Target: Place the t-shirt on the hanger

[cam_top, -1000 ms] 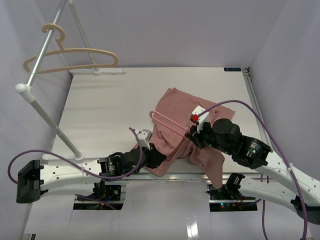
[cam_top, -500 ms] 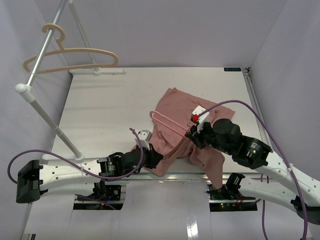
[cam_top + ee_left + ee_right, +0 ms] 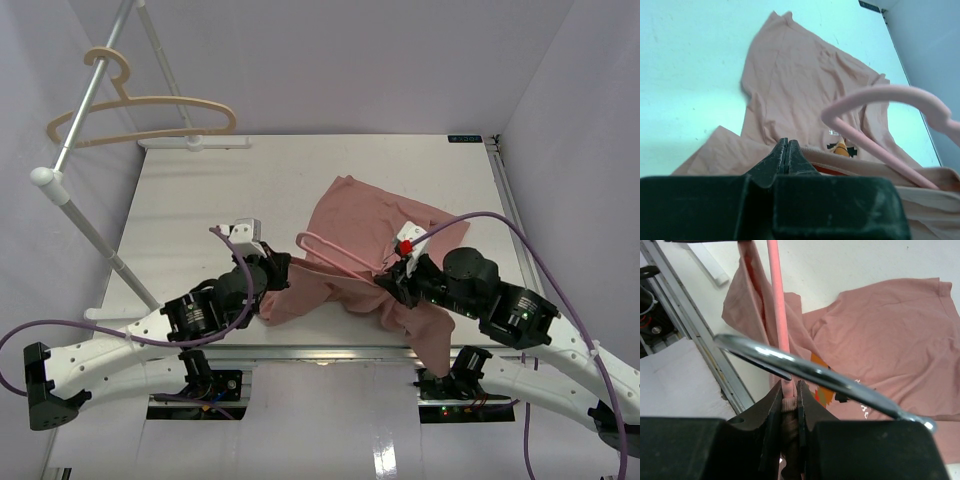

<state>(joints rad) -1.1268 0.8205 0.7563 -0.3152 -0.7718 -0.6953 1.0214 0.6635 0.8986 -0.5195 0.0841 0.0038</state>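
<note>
While the left gripper (image 3: 271, 272) pinches the t-shirt's (image 3: 352, 212) near edge with closed jaws, the cloth stretches leftward. Just right of it, the right gripper (image 3: 788, 386) clamps the hanger (image 3: 330, 250) at its neck, under the metal hook (image 3: 805, 371). The frame lies over the shirt at mid-table (image 3: 200, 200). This looks like threading; next, the pinched edge likely needs drawing over the hanger's free end.

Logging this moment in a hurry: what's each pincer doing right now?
Left pincer: closed, pinching the t-shirt.
Right pincer: closed, holding the hanger.
</note>
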